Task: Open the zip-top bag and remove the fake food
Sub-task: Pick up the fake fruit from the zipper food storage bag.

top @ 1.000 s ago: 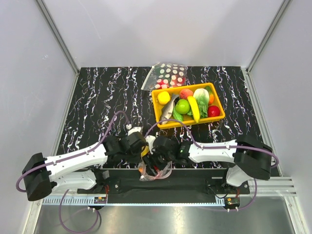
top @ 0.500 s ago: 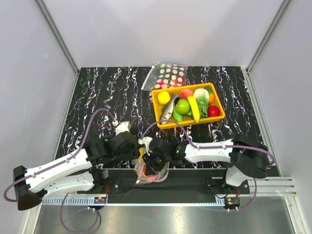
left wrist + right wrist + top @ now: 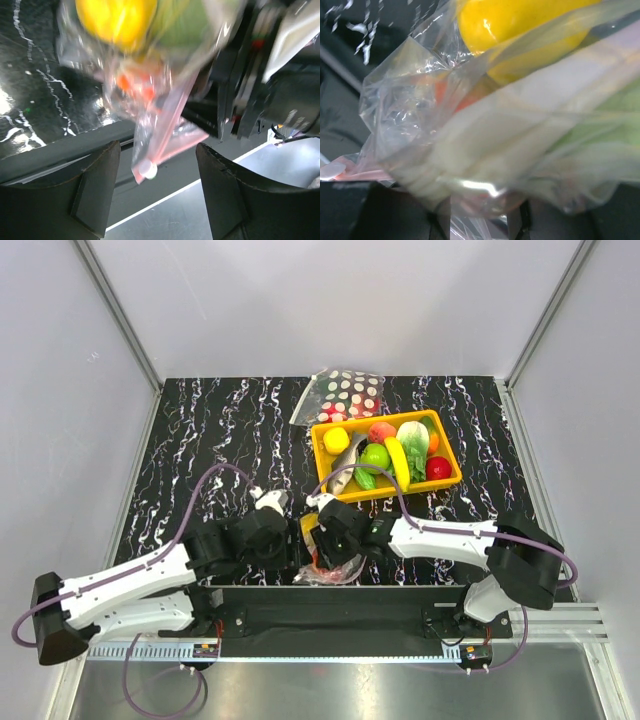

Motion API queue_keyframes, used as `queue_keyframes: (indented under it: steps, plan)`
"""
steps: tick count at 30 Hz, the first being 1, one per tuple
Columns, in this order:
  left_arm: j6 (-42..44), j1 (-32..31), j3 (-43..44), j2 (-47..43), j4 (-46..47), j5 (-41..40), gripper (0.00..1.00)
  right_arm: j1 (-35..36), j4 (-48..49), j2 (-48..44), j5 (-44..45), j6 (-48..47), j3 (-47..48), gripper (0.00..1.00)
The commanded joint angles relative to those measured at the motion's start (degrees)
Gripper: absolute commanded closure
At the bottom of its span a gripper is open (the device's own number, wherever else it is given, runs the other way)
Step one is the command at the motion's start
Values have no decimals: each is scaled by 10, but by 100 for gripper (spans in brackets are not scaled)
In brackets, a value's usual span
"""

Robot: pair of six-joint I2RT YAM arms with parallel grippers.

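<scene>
The zip-top bag [image 3: 325, 568], crinkly and see-through with a pink zip strip [image 3: 167, 135], hangs at the table's near edge between the two grippers. Fake food shows inside it: a yellow fruit [image 3: 520, 25], a pale green vegetable [image 3: 530, 145] and something orange [image 3: 132, 82]. My right gripper [image 3: 335, 538] is shut on the bag, whose plastic and pale vegetable fill the gap between its fingers [image 3: 437, 222]. My left gripper [image 3: 157, 165] is open just left of the bag. The bag's zip corner and white slider [image 3: 146, 170] dangle between its fingers, touching neither.
A yellow tray [image 3: 318, 460] with several toy fruits and vegetables stands at the back right. A polka-dot bag [image 3: 345, 392] lies behind it. The black rail [image 3: 330, 615] and metal ledge run just below the table's near edge.
My left gripper has opened and let go of the bag. My right gripper has closed on the bag and carried it back from over the rail toward the table.
</scene>
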Motion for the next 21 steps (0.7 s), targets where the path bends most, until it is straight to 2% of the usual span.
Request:
queue_keyframes:
  steps: [1,8,15,18,21]
  plan:
    - [6,-4,-8,24,51,22,32,-11,-38,1,67,-2,28,83]
    - [-15,-4,-10,61,27,4,31,-12,-46,2,75,-2,36,83]
    - [-25,-4,-30,100,50,-19,27,-13,-33,-21,48,4,26,81]
    - [-16,-3,-30,126,72,-21,26,-13,-26,-37,37,7,12,77]
    - [-5,-3,-24,149,93,-20,25,-12,-17,-58,31,8,-4,69]
